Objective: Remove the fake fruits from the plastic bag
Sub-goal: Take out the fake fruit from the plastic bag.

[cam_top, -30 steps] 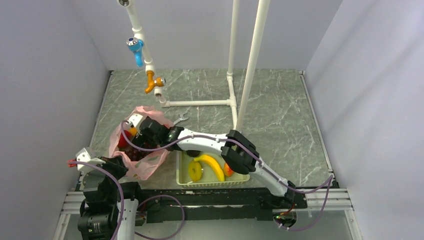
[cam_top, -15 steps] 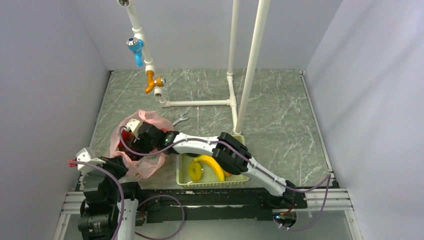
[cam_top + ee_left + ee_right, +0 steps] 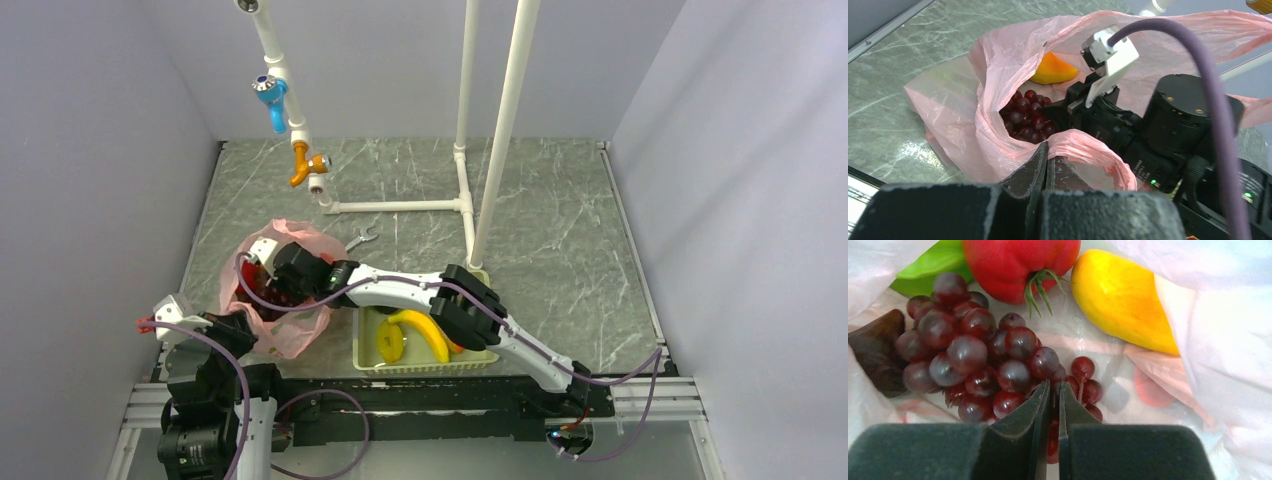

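Closed since a second ago, our right gripper [image 3: 1054, 390] pinches the grapes [image 3: 983, 365] inside the bag [image 3: 993, 65]; our left gripper [image 3: 1047, 155] clamps the bag's rim. We judge this the grasp step; next, we lift them clear through the bag's mouth.

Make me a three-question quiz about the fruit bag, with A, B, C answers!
1. Where are the grapes? A in the bag; B on a plate; C in a cup.
2. What colour is the bag? A blue; B pink; C black.
3. What is the left gripper doing? A waving wide open; B holding a spoon; C pinching the bag's edge.
Answers: 1 A, the right wrist view shows them lying on the bag's plastic. 2 B, it is see-through pink. 3 C, its fingers are shut on the pink rim.
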`<state>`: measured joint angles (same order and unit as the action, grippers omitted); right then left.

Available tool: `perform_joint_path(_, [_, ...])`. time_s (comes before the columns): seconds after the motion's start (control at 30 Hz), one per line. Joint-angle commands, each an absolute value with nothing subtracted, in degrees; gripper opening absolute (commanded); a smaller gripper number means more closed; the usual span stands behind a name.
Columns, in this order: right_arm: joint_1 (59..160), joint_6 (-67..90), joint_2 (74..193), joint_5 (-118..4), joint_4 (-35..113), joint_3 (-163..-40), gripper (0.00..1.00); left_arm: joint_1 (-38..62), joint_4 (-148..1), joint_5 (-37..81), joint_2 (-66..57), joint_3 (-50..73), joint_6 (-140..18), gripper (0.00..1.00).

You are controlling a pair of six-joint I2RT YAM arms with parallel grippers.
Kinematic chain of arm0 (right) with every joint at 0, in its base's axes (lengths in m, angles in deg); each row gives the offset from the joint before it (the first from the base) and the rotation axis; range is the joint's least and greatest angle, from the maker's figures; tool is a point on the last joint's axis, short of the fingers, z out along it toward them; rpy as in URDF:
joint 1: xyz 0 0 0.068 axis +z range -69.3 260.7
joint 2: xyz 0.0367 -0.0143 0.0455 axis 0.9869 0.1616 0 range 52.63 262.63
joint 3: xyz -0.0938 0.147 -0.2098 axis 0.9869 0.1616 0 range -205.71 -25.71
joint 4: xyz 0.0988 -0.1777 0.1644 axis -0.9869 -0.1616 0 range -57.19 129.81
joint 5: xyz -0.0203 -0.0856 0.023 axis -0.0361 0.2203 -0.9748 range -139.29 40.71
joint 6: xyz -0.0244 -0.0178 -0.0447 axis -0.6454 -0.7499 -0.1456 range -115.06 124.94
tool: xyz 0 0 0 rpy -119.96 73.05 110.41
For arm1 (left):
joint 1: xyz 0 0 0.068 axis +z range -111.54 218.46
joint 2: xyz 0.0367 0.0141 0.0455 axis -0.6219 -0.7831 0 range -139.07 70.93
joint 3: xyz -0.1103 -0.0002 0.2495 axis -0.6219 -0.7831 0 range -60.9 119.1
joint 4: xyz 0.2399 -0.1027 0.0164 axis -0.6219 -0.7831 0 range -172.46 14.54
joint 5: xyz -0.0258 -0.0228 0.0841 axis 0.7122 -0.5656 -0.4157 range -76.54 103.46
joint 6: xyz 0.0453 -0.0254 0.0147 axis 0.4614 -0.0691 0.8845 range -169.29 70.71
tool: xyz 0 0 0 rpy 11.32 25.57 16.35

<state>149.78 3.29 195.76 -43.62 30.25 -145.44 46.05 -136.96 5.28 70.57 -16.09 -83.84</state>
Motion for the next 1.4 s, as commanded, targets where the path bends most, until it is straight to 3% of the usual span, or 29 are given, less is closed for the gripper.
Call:
perform_joint_path(0.0, [149.62,4.79,185.85,-44.04,31.10,-143.62,0.05,46.69,-134.51,6.73,87.58,-15.89,-83.04,0.00])
perform_joint_path(0.1, [149.58,6.13,182.43,-45.07,31.95,-141.82,0.00,46.88,-134.22,7.39,87.33,-16.09,-82.55,0.00])
perform_joint_path(0.53, [149.56,13.25,173.67,-48.98,33.98,-134.22,0.00,49.38,-132.75,10.86,85.82,-16.51,-80.57,0.00])
perform_joint_path(0.83, [151.65,12.61,169.99,-49.39,30.49,-136.79,0.00,51.21,-132.15,12.94,84.52,-16.69,-79.20,0.00])
perform_joint_path(1.37, [152.75,14.75,152.95,-48.44,33.40,-127.18,0.00,51.93,-132.00,12.94,85.69,-16.70,-79.00,0.00])
